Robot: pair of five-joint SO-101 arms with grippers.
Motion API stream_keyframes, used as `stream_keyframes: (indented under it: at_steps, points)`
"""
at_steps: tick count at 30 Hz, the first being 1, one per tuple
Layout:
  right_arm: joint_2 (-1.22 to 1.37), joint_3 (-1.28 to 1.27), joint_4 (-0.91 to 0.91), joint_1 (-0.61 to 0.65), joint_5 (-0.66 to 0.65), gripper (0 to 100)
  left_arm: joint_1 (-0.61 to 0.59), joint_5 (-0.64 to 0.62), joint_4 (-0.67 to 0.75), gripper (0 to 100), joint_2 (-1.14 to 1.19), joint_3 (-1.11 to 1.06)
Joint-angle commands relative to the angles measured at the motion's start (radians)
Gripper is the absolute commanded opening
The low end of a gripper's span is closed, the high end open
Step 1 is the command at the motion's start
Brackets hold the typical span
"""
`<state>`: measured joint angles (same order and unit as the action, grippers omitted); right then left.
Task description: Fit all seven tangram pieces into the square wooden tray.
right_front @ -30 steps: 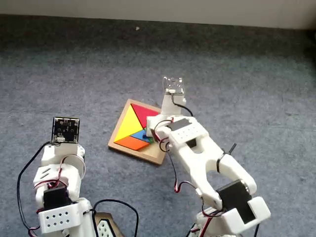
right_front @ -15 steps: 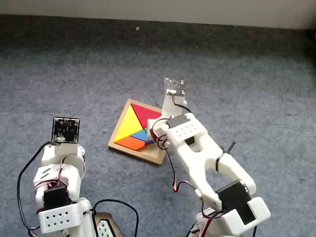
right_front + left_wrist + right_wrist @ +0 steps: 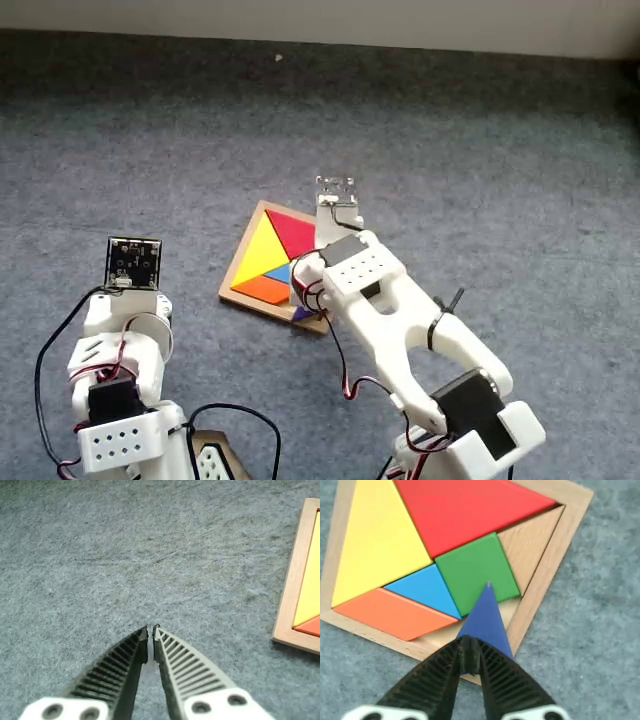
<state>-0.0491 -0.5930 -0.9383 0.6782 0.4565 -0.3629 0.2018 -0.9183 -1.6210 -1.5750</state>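
- We noted the square wooden tray (image 3: pixel 570 530) lying flat on grey carpet, with a plain wood-coloured triangle beside one rim.
- Six pieces sat flat inside. The yellow large triangle (image 3: pixel 380 545) and red large triangle (image 3: pixel 465 510) shared an edge.
- The green square (image 3: pixel 475 572) lay against the red one, with the light-blue small triangle (image 3: pixel 425 587) next to it.
- The orange parallelogram (image 3: pixel 395 612) ran along a rim.
- We saw the dark blue triangle (image 3: pixel 485 620) pinched at its base by the right gripper (image 3: pixel 470 650), its tip over the green square.

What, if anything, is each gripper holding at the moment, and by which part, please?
The right gripper pinches the dark blue triangle by its wide end; the left gripper holds nothing.
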Motion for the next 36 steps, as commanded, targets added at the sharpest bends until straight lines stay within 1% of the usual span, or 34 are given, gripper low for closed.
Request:
stream_keyframes:
  at_steps: [1, 3, 5, 9, 13, 16, 19, 21, 25, 26, 31, 36]
  points:
    - [0.015, 0.002, -0.015, 0.036, 0.061, 0.4, 0.019, 0.003, 0.002, 5, -0.013, 0.019]
    - [0.015, 0.004, -0.012, 0.039, 0.086, 0.4, 0.019, 0.003, 0.002, 5, -0.013, 0.019]
    - [0.015, 0.002, 0.024, 0.038, 0.091, 0.4, 0.019, 0.003, 0.000, 5, -0.013, 0.019]
    - [0.019, -0.004, 0.090, 0.035, 0.140, 0.4, 0.019, 0.003, 0.000, 5, -0.013, 0.019]
    - [-0.015, -0.001, 0.061, 0.038, 0.143, 0.4, 0.019, 0.003, 0.000, 5, -0.013, 0.019]
    - [-0.099, 0.002, 0.027, 0.035, 0.143, 0.4, 0.019, 0.003, 0.000, 5, -0.013, 0.019]
    - [-0.168, 0.001, 0.036, 0.033, 0.144, 0.4, 0.019, 0.003, 0.000, 5, -0.013, 0.019]
    - [-0.177, -0.004, 0.099, 0.031, 0.144, 0.4, 0.019, 0.003, 0.000, 5, -0.013, 0.019]
    - [-0.134, -0.010, 0.291, 0.031, 0.140, 0.4, 0.019, 0.003, 0.000, 5, -0.013, 0.019]
    - [-0.116, -0.010, 0.303, 0.030, 0.138, 0.4, 0.019, 0.003, 0.000, 5, -0.013, 0.019]
    - [-0.070, -0.010, 0.294, -0.010, 0.138, 0.4, 0.019, 0.003, 0.000, 5, -0.013, 0.019]
    - [-0.073, 0.001, 0.107, -0.018, 0.137, 0.4, 0.019, 0.003, 0.000, 5, -0.013, 0.019]
